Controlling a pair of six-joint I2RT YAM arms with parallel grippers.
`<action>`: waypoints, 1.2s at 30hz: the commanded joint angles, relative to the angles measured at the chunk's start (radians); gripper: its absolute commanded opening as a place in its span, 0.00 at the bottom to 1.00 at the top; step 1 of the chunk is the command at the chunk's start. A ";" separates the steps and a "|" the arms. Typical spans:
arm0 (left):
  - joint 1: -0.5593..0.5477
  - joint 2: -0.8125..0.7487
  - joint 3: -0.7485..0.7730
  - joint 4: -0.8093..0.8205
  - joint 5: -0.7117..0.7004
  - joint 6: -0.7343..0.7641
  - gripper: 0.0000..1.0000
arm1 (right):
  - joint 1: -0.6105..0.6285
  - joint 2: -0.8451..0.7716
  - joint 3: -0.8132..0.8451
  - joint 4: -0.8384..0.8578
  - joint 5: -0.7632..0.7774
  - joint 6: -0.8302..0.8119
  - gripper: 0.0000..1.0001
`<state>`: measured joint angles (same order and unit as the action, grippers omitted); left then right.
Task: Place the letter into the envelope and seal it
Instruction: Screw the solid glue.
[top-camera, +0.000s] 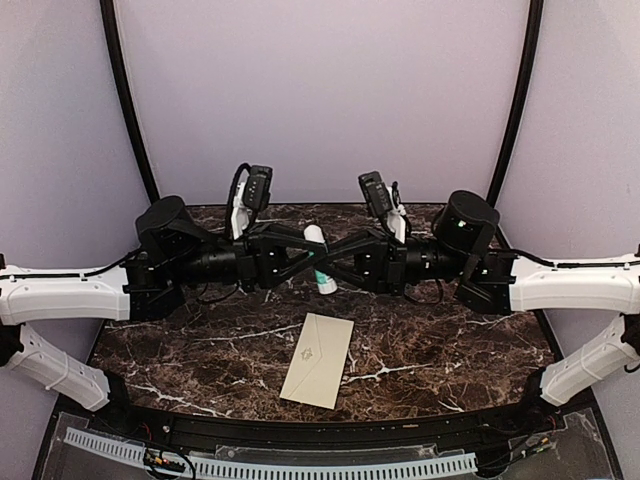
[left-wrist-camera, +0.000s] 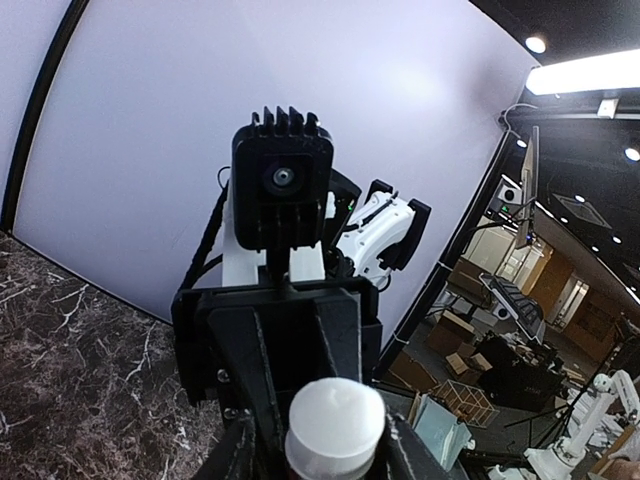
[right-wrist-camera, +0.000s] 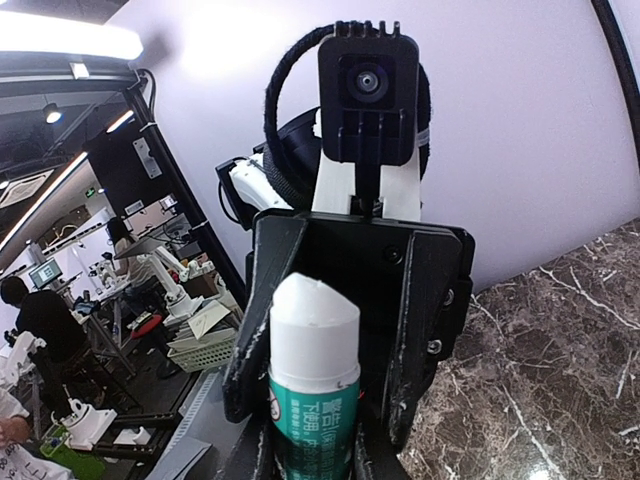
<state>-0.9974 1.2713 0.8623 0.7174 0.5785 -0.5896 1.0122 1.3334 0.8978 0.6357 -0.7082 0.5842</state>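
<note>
**Glue stick held between two arms; slipping cap is the main risk**

The right gripper (right-wrist-camera: 312, 455) is clamped on the green body of the glue stick (right-wrist-camera: 312, 400), holding it in the air above the table (top-camera: 450, 340). The left gripper (left-wrist-camera: 320, 455) faces it with its fingers on either side of the white cap (left-wrist-camera: 335, 425); whether they have closed on the cap cannot be told.

The likely next step is pulling the cap off. The cap tapers, so a shallow or off-centre hold could slide off it; a pull that is not in line with the stick could twist the stick out of the right fingers and drop it onto the table or the envelope (top-camera: 318, 360).

The envelope lies flat near the front edge, below both arms and well apart from them; nothing pins it, so pressing glue on it might push it around.

The glue stick is capped. The letter is not visible in any view; whether it is inside the envelope cannot be told, nor whether the flap is down. Sealing an empty envelope would fail the task.
</note>
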 joint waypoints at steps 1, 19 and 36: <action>-0.007 0.001 0.014 0.069 0.028 -0.015 0.31 | 0.011 0.013 0.031 0.028 -0.011 0.004 0.00; -0.007 -0.037 -0.024 0.129 -0.038 -0.057 0.00 | 0.013 -0.004 0.010 -0.011 0.013 -0.018 0.14; -0.008 -0.080 -0.031 0.091 -0.136 -0.053 0.00 | 0.015 -0.008 -0.042 0.012 -0.006 0.007 0.41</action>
<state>-1.0000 1.2411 0.8375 0.7845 0.4889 -0.6407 1.0195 1.3350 0.8845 0.6048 -0.6888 0.5808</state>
